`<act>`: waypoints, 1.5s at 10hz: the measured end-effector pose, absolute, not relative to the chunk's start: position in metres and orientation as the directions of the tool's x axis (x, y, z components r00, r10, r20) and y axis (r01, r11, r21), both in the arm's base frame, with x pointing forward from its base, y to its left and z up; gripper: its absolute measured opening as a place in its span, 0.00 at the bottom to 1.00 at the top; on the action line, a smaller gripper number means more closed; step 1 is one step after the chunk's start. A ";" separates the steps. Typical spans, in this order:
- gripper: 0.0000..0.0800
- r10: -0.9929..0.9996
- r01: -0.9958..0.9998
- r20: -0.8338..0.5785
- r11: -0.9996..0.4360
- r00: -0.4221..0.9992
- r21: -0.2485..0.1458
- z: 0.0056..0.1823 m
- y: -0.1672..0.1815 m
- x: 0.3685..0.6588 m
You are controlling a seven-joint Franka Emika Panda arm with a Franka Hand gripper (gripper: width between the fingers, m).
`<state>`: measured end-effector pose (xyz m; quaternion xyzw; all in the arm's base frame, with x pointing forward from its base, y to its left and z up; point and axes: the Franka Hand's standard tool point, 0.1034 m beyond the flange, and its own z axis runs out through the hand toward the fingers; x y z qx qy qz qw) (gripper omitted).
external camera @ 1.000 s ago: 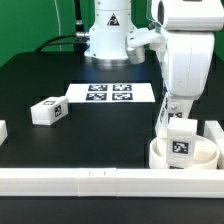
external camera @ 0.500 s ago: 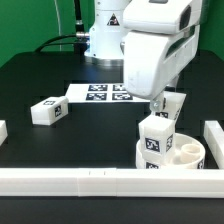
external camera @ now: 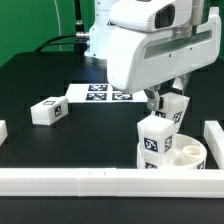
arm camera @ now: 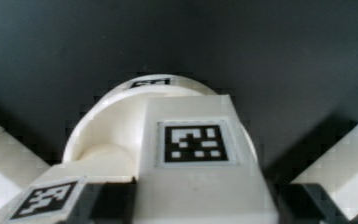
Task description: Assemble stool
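Note:
The round white seat (external camera: 188, 157) lies at the front on the exterior view's right. One white tagged leg (external camera: 154, 140) stands upright on its left part. My gripper (external camera: 166, 103) hangs just above the seat's far side, shut on a second tagged leg (external camera: 174, 110) that is slightly tilted. In the wrist view this leg (arm camera: 197, 150) fills the middle, and dark finger pads (arm camera: 108, 195) press on both of its sides at my gripper (arm camera: 197, 205). A third leg (external camera: 47, 110) lies loose on the black table at the left.
The marker board (external camera: 100, 93) lies flat at the table's middle back. White rails run along the front (external camera: 80, 181), the right (external camera: 212, 133) and the left edge (external camera: 3, 130). The arm's bulk (external camera: 150, 45) hides the area behind the seat.
The arm has swung toward the exterior view's left. The seat with its upright leg has shifted left. The second leg now shows by the gripper.

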<state>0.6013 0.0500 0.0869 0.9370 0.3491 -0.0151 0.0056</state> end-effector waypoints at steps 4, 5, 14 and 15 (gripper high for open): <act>0.43 0.498 0.498 -0.010 -0.867 0.867 -0.034 0.086 0.043 0.602; 0.43 0.401 0.399 -0.022 -0.915 0.916 -0.066 0.086 0.042 0.600; 0.43 -0.276 -0.278 -0.051 -0.959 0.960 -0.051 0.085 0.049 0.602; 0.43 -0.335 -0.337 -0.054 -0.940 0.941 -0.050 0.085 0.050 0.602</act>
